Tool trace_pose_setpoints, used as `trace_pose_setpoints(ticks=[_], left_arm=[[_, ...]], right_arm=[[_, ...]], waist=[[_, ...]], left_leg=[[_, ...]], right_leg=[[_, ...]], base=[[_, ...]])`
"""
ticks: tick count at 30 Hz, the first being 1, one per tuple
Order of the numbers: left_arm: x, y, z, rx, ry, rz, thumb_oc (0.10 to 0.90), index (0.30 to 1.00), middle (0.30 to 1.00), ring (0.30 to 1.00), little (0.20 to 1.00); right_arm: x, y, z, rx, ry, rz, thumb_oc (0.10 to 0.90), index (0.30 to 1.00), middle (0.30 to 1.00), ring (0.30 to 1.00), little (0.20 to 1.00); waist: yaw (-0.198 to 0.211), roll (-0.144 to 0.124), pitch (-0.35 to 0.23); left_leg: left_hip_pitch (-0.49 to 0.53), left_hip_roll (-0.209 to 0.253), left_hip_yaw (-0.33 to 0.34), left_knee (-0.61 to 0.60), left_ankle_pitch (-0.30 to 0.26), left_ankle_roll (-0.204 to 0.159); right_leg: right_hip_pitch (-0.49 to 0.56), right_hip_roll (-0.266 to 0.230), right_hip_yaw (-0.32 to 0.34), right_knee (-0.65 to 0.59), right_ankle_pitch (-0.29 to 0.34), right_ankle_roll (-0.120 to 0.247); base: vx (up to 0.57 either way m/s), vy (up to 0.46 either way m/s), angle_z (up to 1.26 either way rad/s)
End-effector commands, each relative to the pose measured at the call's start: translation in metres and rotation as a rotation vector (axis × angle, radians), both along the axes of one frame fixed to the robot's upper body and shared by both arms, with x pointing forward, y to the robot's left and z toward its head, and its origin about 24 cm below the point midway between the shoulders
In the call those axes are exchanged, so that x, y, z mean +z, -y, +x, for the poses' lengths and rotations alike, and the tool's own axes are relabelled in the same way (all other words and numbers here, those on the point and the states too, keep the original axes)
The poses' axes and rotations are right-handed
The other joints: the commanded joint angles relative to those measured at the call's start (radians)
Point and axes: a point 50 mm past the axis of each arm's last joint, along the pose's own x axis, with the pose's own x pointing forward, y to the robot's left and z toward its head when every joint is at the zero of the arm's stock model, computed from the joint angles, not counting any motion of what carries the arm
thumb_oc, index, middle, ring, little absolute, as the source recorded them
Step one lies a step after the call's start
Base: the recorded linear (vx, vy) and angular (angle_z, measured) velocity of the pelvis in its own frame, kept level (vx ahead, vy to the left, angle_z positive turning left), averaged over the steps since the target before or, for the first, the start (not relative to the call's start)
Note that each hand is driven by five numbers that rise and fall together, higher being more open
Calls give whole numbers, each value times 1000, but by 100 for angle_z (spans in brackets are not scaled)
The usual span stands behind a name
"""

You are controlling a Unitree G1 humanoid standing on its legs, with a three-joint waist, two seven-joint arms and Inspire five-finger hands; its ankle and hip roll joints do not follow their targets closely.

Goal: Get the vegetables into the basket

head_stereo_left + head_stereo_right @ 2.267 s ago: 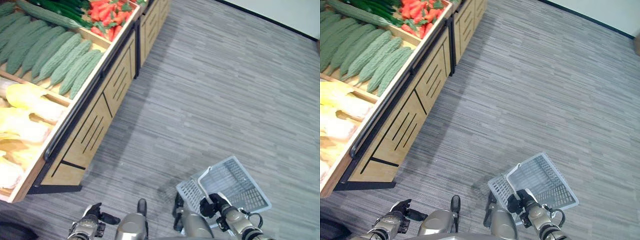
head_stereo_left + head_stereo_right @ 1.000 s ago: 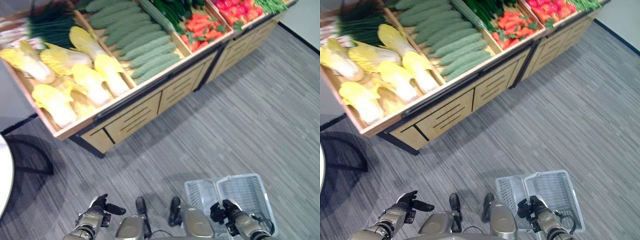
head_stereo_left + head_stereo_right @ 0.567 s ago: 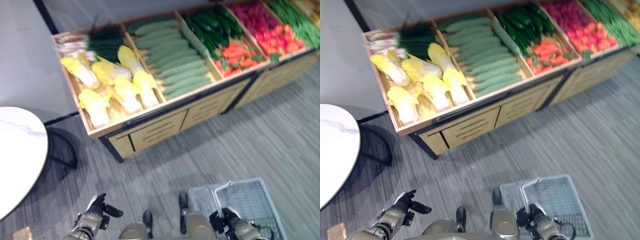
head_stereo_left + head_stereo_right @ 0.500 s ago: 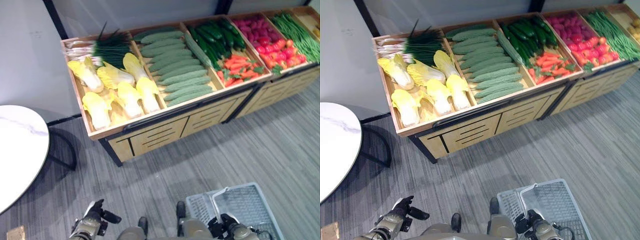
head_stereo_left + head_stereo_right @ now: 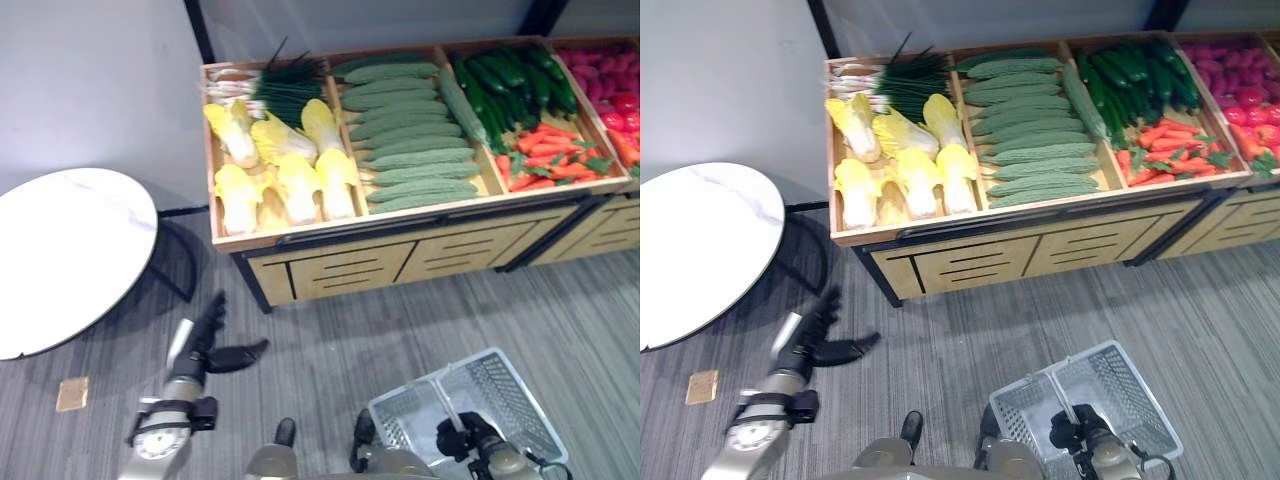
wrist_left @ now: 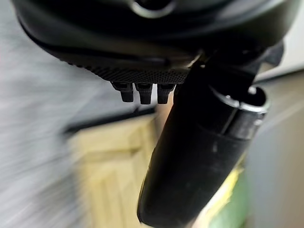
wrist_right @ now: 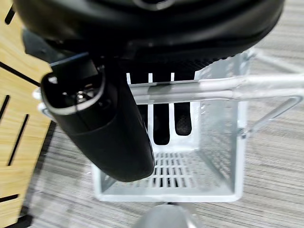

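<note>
A humanoid robot stands before a wooden produce stand, its right robot hand curled round the handle of a pale plastic basket so that the basket hangs low at its right side, mouth up and empty, presumably kept there to leave the other arm free for picking. The left robot hand is raised over the floor short of the stand, fingers straight and thumb spread, holding nothing, a pose that reads as the start of a reach toward the produce. The vegetables all lie in the stand's sloped compartments, well apart from the basket: yellow cabbages with green onions behind them in the leftmost bin, ridged pale-green gourds in the next, then dark cucumbers above carrots, and red produce at the far right whose kind is hard to make out. The bins tilt toward the aisle, likely to keep the stock within easy reach, and slotted wooden panels close the stand below. A round white table on a dark frame sits to the robot's left beside the stand. The floor is grey striped carpet with a small tan square lying on it, and a plain light wall rises behind.
</note>
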Motion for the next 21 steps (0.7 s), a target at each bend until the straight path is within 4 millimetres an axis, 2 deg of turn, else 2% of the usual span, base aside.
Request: trace_pose_setpoints(ticks=[1,4,5,6,8,10,13,14,16,19,21], left_arm=[[48,-28,28,87,208,310,900,1000,1000,1000,1000],[82,-43,33,139,285,556,900,1000,1000,1000,1000],[101,-53,39,177,317,690,900,1000,1000,1000,1000],[102,-53,39,178,317,691,900,1000,1000,1000,1000],[127,-61,48,202,372,833,900,1000,1000,1000,1000],[133,-63,51,210,377,878,900,1000,1000,1000,1000],[154,-72,65,226,372,1059,900,1000,1000,1000,1000],[154,-72,65,226,372,1059,900,1000,1000,1000,1000],[169,-82,78,225,324,1198,900,1000,1000,1000,1000],[172,-102,94,219,170,1329,900,1000,1000,1000,1000],[175,-105,103,216,139,1351,900,1000,1000,1000,1000]], right_arm=[[0,-14,19,77,50,3,400,300,300,300,300],[-1,-16,18,103,39,1,400,300,300,300,300],[-1,-17,20,120,34,-4,400,300,300,300,300],[-1,-17,21,120,35,-3,400,300,300,300,300],[-1,-16,20,153,15,-10,400,300,300,300,300],[-2,-17,19,162,5,-11,400,300,300,300,300],[-2,-16,17,199,-10,-19,400,300,300,300,300],[-2,-16,17,199,-10,-19,400,300,300,300,300],[-2,-15,16,235,-22,-29,400,300,300,300,300],[-2,-14,15,265,-31,-41,400,300,300,300,300],[-2,-14,15,262,-30,-43,400,300,300,300,300]], waist=[[-14,-75,0],[-15,-70,-13],[-18,-65,-21],[-17,-66,-21],[-28,-56,-29],[-29,-52,-32],[-54,-32,-47],[-54,-32,-47],[-73,-18,-52],[-93,2,-54],[-97,5,-53]], left_leg=[[-15,-65,83,47,-87,52],[3,-64,94,36,-92,52],[10,-62,105,33,-96,52],[10,-61,106,33,-96,52],[19,-59,125,30,-103,52],[25,-57,136,25,-104,52],[38,-56,168,1,-103,53],[38,-56,168,1,-103,53],[38,-57,191,-14,-98,53],[27,-60,225,-36,-85,51],[17,-62,236,-40,-79,50]], right_leg=[[60,-69,68,79,-189,85],[64,-70,81,77,-189,87],[64,-70,92,78,-189,87],[63,-69,93,78,-189,87],[59,-66,112,79,-188,87],[57,-66,121,76,-186,87],[49,-63,150,55,-174,94],[49,-63,150,55,-174,94],[35,-64,171,42,-159,100],[1,-62,203,22,-133,110],[-12,-63,208,13,-123,113]], base=[[83,19,-3],[72,20,-7],[50,13,-15],[52,15,-17],[56,18,-21],[50,13,-22],[62,25,-32],[57,33,-38],[37,36,-23],[20,41,-50],[-2,16,-18]])
